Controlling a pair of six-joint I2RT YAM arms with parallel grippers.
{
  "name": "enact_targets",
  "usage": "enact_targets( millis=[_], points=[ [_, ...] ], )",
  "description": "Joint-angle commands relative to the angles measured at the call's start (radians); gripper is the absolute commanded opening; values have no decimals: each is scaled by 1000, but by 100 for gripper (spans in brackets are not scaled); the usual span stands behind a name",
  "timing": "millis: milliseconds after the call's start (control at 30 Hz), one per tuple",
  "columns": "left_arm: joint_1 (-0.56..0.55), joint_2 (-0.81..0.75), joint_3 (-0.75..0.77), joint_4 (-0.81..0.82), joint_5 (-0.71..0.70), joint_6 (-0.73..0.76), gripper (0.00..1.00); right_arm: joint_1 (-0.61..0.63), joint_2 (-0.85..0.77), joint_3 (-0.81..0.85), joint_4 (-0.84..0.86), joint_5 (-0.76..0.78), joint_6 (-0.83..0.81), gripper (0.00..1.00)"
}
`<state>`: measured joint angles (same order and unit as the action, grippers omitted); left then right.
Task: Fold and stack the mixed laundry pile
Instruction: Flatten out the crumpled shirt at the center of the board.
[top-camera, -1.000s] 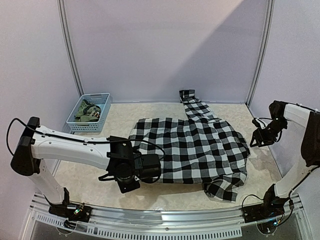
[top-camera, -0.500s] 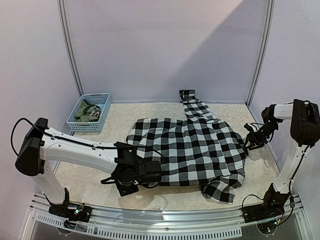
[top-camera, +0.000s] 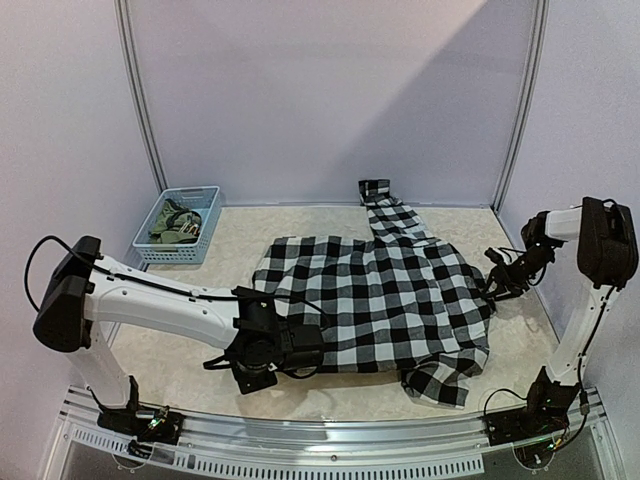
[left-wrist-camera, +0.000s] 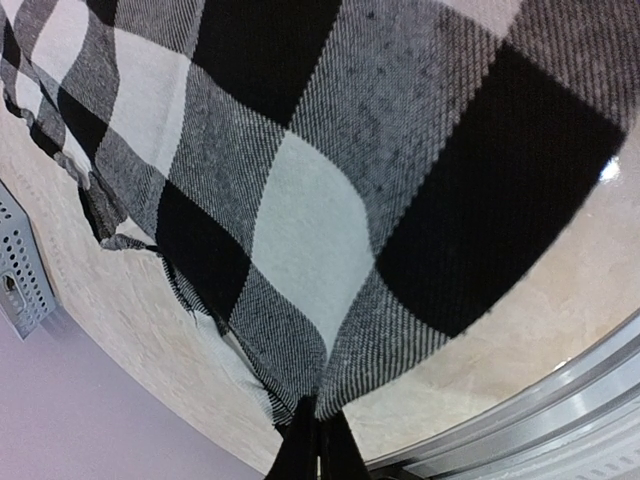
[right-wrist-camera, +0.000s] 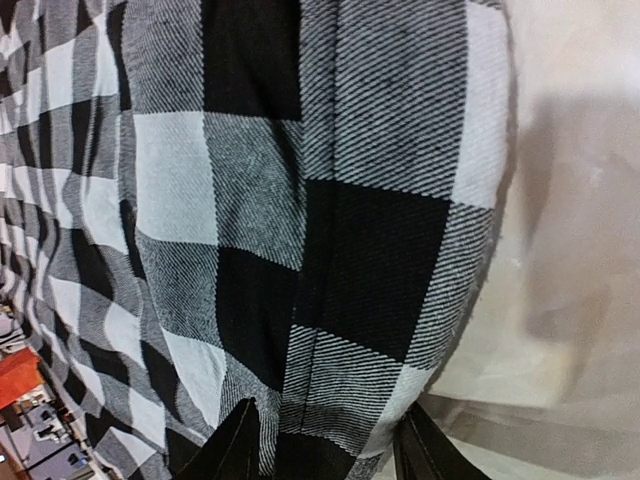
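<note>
Left tool (left-wrist-camera: 312, 452), fingers pressed together, pinches the near hem of the black-and-white checked cloth shirt (top-camera: 385, 300); right tool (right-wrist-camera: 330, 445) stands spread astride its right edge; only the top view shows the shirt flat on the beige counter (top-camera: 250, 235), and the olive-green shirt (top-camera: 172, 228) inside the light blue plastic lattice basket (top-camera: 172, 255).

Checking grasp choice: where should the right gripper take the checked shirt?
The shirt lies flat, so only its rim can be pinched. Take the right edge, coming from the right, low over the table; the right gripper sits there, jaws apart around it.
</note>
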<state>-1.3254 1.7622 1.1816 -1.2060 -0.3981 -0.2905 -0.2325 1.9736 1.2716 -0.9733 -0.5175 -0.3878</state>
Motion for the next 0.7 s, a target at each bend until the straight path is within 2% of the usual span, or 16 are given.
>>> enact_targets(
  millis=[0,300,433,667],
  points=[
    [-17,-2,-13,5,16,-17,0,-46,36,15,-64,-109,-44,46],
    [-17,-12,-11,0,21,-24,0,-113,80,34,-129,-237,-129,43],
    [-17,-3,-12,-1,22,-24,0,-113,110,29,-106,-235,-126,36],
    [-17,-3,-11,-4,19,-27,0,-114,128,11,-45,-159,-83,35]
  ],
)
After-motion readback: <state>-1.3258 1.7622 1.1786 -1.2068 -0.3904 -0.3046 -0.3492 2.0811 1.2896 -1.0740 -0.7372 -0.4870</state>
